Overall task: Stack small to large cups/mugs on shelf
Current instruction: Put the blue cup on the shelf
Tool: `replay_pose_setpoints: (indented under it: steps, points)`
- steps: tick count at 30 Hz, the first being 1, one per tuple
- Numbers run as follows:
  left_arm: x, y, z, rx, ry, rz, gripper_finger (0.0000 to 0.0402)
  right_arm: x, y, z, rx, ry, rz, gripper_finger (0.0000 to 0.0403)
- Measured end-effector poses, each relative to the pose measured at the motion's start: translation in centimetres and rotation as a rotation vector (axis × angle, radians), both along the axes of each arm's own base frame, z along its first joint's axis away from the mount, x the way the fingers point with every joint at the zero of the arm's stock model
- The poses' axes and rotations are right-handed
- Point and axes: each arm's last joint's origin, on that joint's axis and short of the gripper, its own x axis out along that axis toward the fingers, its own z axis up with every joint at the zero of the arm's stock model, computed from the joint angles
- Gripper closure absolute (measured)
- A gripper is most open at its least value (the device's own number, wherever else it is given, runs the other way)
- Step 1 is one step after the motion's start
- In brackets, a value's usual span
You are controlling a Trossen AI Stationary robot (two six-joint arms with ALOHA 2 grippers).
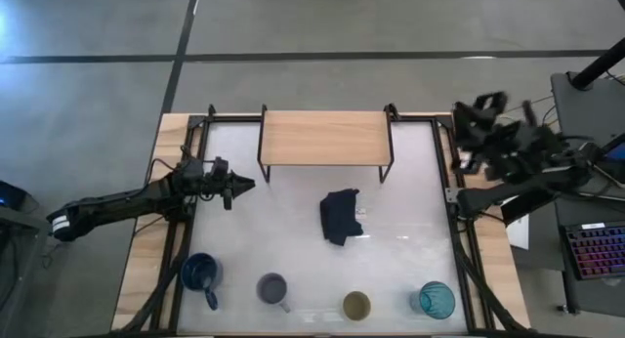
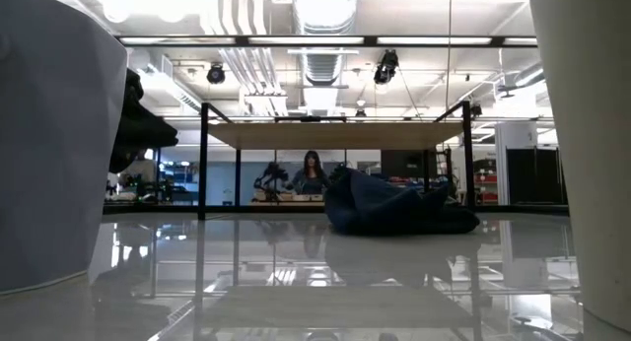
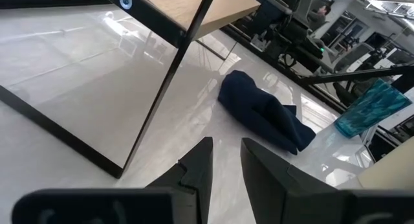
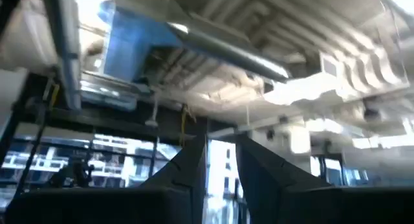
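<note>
1. Sitting in a row along the near table edge, left to right: dark blue mug (image 1: pixel 200 274), grey-lavender mug (image 1: pixel 271 289), beige cup (image 1: pixel 356 305), teal translucent mug (image 1: pixel 435 299); all upright, well apart from each other, none on the shelf yet.
2. Standing empty at the far side: wooden shelf (image 1: pixel 325 137); lying between shelf and cup row: navy cloth (image 1: pixel 340 217).
3. Judging handling: likely stiff, smooth, slippery-walled, breakable if knocked; teal one tallest, probably tippiest; looking light enough for one gripper.
4. Judging grip spot: pinching over a rim wall, one finger inside, or taking the handle on the blue mug, handle pointing toward the near edge.
5. Reaching low over the table's left side, pointing toward the shelf's left leg: left gripper (image 3: pixel 226 162), fingers (image 3: pixel 200 160) standing narrowly apart, holding nothing.
6. Hanging off the table's right edge, raised, wrist camera facing the ceiling: right gripper (image 4: pixel 222 160), fingers narrowly apart, holding nothing.
</note>
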Motion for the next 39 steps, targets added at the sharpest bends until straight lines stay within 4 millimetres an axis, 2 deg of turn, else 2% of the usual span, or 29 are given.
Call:
replay_pose_setpoints:
  steps: [2, 5, 7, 9, 12, 16, 19, 20, 23, 25, 27, 31, 35, 39]
  points:
    - [0.0, 0.0, 0.0, 0.000, 0.001, 0.000, 0.0335, -1.0, -0.2, 2.8, 0.063, -0.106, 0.061, 0.0324]
    - [0.0, 0.0, 0.0, -0.001, 0.001, 0.000, 0.0335, -2.5, -0.5, 6.2, 0.268, -0.207, 0.256, 0.0324]
    - [0.0, 0.0, 0.0, -0.001, 0.001, 0.000, 0.0335, -2.6, -0.6, 7.5, 0.351, -0.069, 0.259, 0.0323]
    - [0.0, 0.0, 0.0, -0.001, 0.001, 0.000, 0.0335, -2.1, -0.5, 7.9, 0.395, 0.179, 0.267, 0.0323]
    - [0.0, 0.0, 0.0, -0.001, 0.001, 0.000, 0.0335, -1.8, -0.3, 7.3, 0.507, 0.550, 0.294, 0.0323]
    - [0.0, 0.0, 0.0, -0.001, 0.001, 0.001, 0.0335, -2.8, 0.2, 5.9, 0.709, 0.983, 0.417, 0.0329]
    - [0.0, 0.0, 0.0, -0.002, 0.001, 0.001, 0.0335, -3.5, 0.4, 5.0, 0.858, 1.260, 0.432, 0.0336]
    - [0.0, 0.0, 0.0, -0.002, 0.002, 0.000, 0.0335, -3.3, 0.5, 4.9, 0.925, 1.295, 0.447, 0.0338]
    - [0.0, 0.0, 0.0, -0.003, 0.002, 0.001, 0.0335, -3.0, 1.3, 5.1, 1.058, 1.301, 0.702, 0.0344]
    - [0.0, 0.0, 0.0, -0.002, 0.002, 0.001, 0.0335, -2.2, 1.7, 4.9, 1.156, 1.343, 0.779, 0.0346]
    - [0.0, 0.0, 0.0, -0.002, 0.001, 0.001, 0.0335, -2.5, 2.0, 3.8, 1.256, 1.461, 0.734, 0.0346]
    - [0.0, 0.0, 0.0, -0.003, 0.003, 0.000, 0.0335, -1.1, 3.8, 1.5, 1.361, 1.637, 0.691, 0.0346]
    - [0.0, 0.0, 0.0, -0.003, 0.003, 0.000, 0.0335, 0.3, 6.9, -1.4, 1.421, 1.848, 0.560, 0.0346]
    - [0.0, 0.0, -0.1, -0.002, 0.003, 0.001, 0.0335, 1.5, 11.3, -4.3, 1.420, 2.038, 0.353, 0.0346]
